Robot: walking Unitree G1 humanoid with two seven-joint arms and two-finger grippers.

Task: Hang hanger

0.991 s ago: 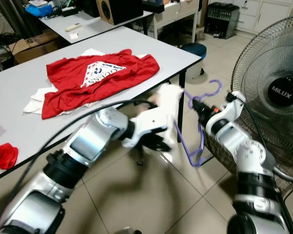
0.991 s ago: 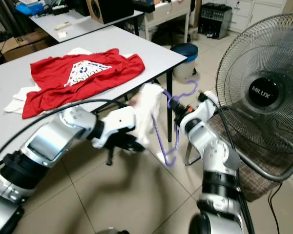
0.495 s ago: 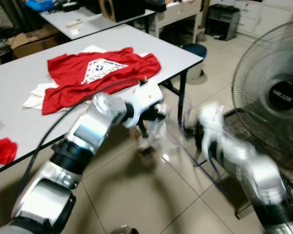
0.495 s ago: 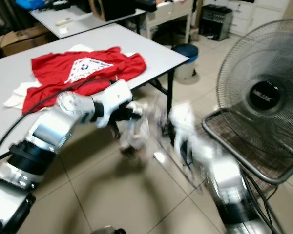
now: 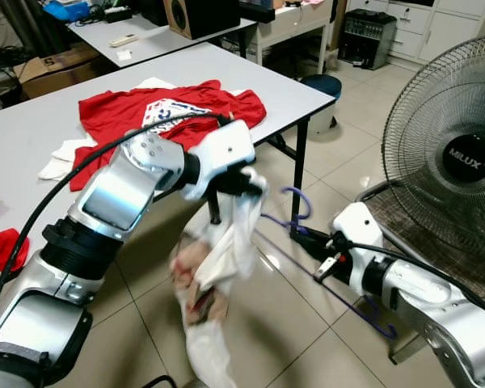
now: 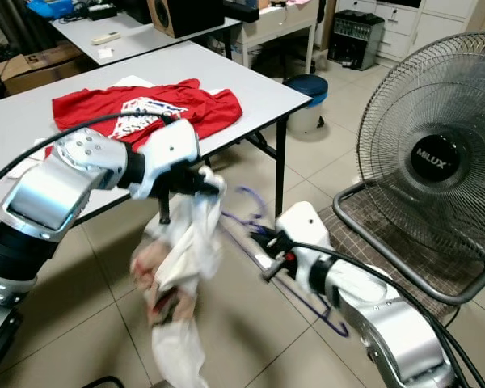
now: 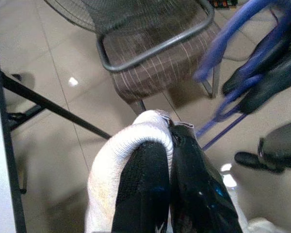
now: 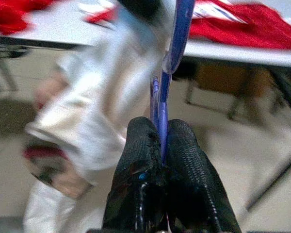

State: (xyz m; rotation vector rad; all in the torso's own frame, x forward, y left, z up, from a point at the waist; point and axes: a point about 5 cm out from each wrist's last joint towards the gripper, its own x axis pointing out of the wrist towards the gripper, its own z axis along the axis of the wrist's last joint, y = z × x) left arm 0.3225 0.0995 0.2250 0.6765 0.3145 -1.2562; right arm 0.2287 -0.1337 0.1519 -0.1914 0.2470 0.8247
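Note:
A white garment (image 5: pixel 220 263) with reddish patches hangs limp over the floor in front of the table. My left gripper (image 5: pixel 247 179) is shut on its top edge, and in the left wrist view both black fingers (image 7: pixel 144 193) pinch the white cloth (image 7: pixel 126 145). A purple hanger (image 5: pixel 296 201) lies tilted low to the right of the garment, with its hook toward the cloth. My right gripper (image 5: pixel 304 235) is shut on it, and in the right wrist view the fingers (image 8: pixel 140 145) clamp the purple bar (image 8: pixel 162 119), with the garment (image 8: pixel 87 116) just beyond.
The grey table (image 5: pixel 307 93) carries a red shirt (image 5: pixel 170 113), with its black leg (image 5: pixel 297 174) beside the hanger. A large fan (image 5: pixel 461 153) and a metal-framed chair (image 5: pixel 424 230) stand at the right. A blue stool (image 5: pixel 319 83) sits behind the table corner.
My left gripper has lifted the garment, which now hangs long and unfolded. My right gripper has turned, and the hanger has gone from upright to tilted near the floor.

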